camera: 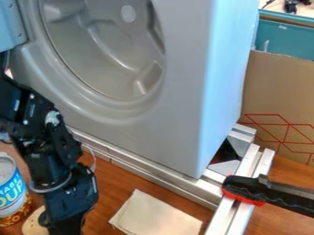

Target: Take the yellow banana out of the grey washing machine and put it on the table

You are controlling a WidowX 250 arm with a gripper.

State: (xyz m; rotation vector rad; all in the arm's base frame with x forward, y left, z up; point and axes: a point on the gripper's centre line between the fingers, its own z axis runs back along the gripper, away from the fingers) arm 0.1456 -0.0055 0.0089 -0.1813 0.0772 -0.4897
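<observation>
Can (12, 193) stands upright near the black gripper (65, 224).

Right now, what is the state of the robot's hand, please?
Hand: it cannot be told whether it is open, closed or holding something.

At the near left, a can (7, 202) bears a blue label (11, 189) with pale lettering, cut off by the view's left edge. Its large letters read "OUP"; above them, smaller ones seem to read "ABLE". Lower down, on the can's orange-brown band (17, 214), pale letters look like "XO". At the far right, a teal panel (291, 39) carries a small whitish mark (282, 27), too small to read.
</observation>
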